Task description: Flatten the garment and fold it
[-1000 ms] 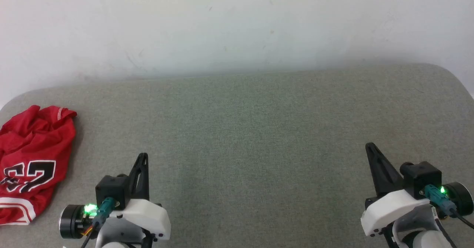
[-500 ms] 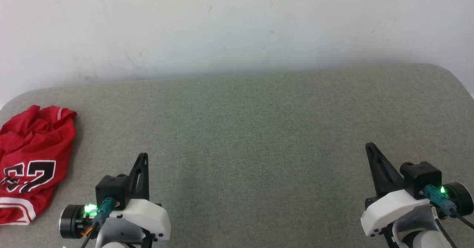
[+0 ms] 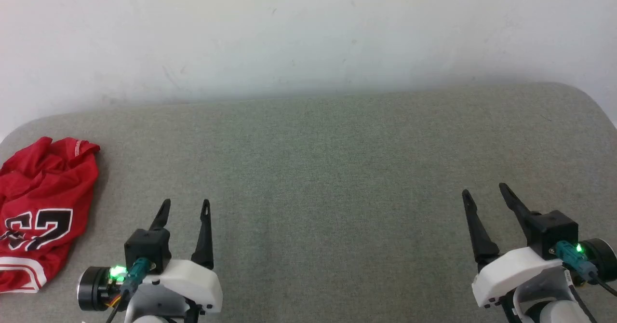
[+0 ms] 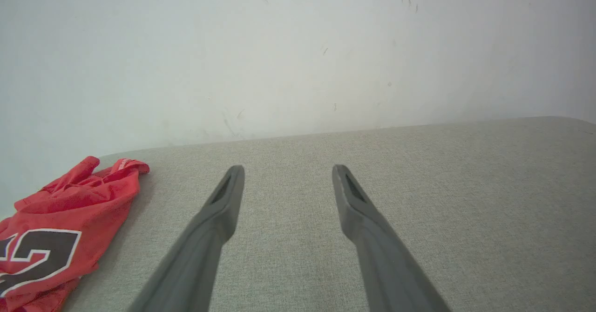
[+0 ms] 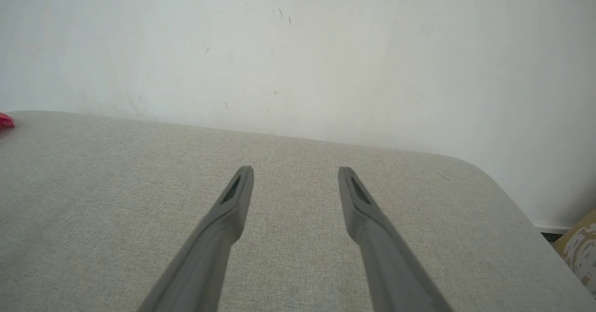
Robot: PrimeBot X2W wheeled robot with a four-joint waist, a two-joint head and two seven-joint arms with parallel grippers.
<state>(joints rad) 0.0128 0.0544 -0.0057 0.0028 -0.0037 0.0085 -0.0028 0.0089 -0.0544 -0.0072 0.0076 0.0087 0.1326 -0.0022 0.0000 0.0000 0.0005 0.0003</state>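
- Both pairs of fingers had just sprung from pressed together to wide apart: left gripper (image 3: 186, 202) at 7 o'clock in the head view, right gripper (image 3: 483, 189) at 5 o'clock.
- Neither arm had shifted otherwise. Both hovered low over the grey-green fabric-covered tabletop (image 3: 313, 168), holding nothing.
- The crumpled red jersey-style shirt with striped trim (image 3: 43, 202) had not moved. It lay bunched at 9 o'clock, at the tabletop's left edge and partly cut off by the frame.
- The shirt sat at about 10 o'clock of the left gripper, near but apart. It was well apart from the right gripper.
- Judgement: this was readying for a first grab. Nothing was flattened or folded yet, and the left arm was likely the one to reach it.
- Writing: large black white-outlined numerals on the shirt, creased and cropped. A "2" read in the left wrist view; the other digit was unclear.
- No brand or label was legible, and the plain pale wall (image 3: 289, 33) at 12 o'clock carried no text.
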